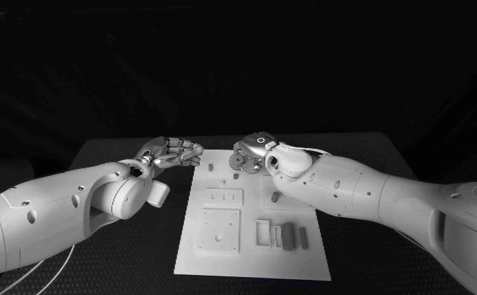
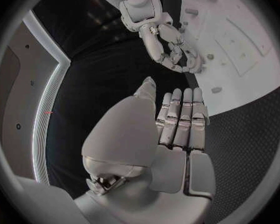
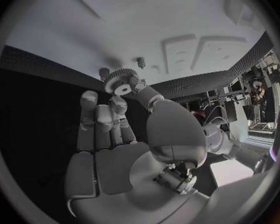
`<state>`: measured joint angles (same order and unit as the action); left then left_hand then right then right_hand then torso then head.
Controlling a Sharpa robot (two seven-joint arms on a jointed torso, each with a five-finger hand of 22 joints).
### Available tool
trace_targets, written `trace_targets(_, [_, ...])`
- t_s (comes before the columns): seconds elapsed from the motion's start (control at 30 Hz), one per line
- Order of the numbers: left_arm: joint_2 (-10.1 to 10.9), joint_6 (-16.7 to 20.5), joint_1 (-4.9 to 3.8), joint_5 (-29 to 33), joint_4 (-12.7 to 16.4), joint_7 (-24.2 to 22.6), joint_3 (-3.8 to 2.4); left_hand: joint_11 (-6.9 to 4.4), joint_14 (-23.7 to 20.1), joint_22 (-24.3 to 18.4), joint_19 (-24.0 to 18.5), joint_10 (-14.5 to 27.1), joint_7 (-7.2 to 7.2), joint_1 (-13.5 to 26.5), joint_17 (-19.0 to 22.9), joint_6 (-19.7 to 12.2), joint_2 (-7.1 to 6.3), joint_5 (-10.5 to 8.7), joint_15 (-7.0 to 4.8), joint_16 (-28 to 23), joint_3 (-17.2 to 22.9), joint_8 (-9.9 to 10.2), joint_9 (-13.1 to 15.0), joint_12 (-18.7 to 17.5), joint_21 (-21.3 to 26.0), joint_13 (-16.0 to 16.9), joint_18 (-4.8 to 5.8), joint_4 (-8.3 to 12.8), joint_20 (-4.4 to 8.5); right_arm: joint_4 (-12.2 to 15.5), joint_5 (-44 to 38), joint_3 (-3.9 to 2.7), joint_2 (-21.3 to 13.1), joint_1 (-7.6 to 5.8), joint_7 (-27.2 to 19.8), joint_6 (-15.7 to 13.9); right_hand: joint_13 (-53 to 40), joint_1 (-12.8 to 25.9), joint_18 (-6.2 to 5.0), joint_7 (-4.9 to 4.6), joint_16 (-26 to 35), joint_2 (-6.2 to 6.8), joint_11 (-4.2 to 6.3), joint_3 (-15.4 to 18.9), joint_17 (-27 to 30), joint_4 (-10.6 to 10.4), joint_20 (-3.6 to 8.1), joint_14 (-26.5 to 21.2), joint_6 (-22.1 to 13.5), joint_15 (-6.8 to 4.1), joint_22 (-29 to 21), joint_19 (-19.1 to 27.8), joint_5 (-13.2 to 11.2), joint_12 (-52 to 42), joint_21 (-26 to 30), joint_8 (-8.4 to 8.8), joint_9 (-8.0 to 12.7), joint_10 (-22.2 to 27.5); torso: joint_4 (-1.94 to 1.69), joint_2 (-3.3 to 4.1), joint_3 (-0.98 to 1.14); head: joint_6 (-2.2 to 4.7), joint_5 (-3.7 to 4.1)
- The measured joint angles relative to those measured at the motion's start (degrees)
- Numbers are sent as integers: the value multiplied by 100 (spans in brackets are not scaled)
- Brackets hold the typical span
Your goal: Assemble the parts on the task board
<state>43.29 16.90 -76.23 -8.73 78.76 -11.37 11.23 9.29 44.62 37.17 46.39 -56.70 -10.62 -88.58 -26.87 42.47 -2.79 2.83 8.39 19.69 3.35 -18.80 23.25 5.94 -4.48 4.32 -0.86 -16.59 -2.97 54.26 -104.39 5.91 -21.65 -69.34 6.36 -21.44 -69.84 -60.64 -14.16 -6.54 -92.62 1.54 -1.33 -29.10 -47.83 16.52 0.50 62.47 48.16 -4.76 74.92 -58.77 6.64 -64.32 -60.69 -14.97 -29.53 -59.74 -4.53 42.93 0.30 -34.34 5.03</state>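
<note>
A toothed gear (image 3: 120,82) is being pinched by the right hand (image 1: 254,153) above the far end of the task board (image 1: 254,257). The left hand (image 1: 171,151) is hovering just beside the board, fingers together, holding nothing.

The right hand (image 1: 260,151) covered the far end of the task board (image 1: 254,253), the gear (image 3: 120,81) half hidden behind its fingertips; small pegs (image 1: 211,167) on the board stayed too tiny to identify, the near edge in full view
</note>
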Motion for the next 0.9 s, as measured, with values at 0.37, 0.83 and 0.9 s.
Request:
trace_targets(0.37, [-16, 0, 0, 0, -12, -1, 0, 0, 0, 0, 0, 0, 0, 0, -1, 0, 0, 0, 0, 0, 0, 0, -5, 0, 0, 0, 0, 0, 0, -235, -164, 94, 174, 49, 62, 0, 20, 23, 0, 31, 0, 22, 2, 0, -8, 0, 3, 11, 31, 8, 0, -23, 0, 0, 0, 1, 1, -39, 5, 2, 1, -2, -29])
trace_targets(0.83, [-28, -1, -1, 0, -24, -1, 0, 0, 0, 0, 0, 0, 0, 0, -5, 0, 0, 0, 0, 0, 0, 0, -5, 0, 0, 0, 0, 0, 0, -312, -267, 115, 260, 63, 94, 1, 33, 23, 0, 50, 0, 23, 11, 0, -10, 0, -7, 39, 50, -3, 0, -32, 0, 0, 0, 13, 17, -69, 9, 4, 3, -2, -45])
trace_targets(0.9, [-31, -1, -1, 0, -25, -1, 0, 0, 0, 0, 0, 0, 0, 0, -4, 0, 0, 0, 0, 0, 0, 0, -4, 0, 0, 0, 0, 0, 0, -316, -274, 117, 267, 62, 95, 1, 33, 23, 0, 51, 0, 23, 11, 0, -18, 0, -7, 39, 51, -2, 0, -32, 0, 0, 0, 14, 17, -70, 11, 4, 3, 2, -45])
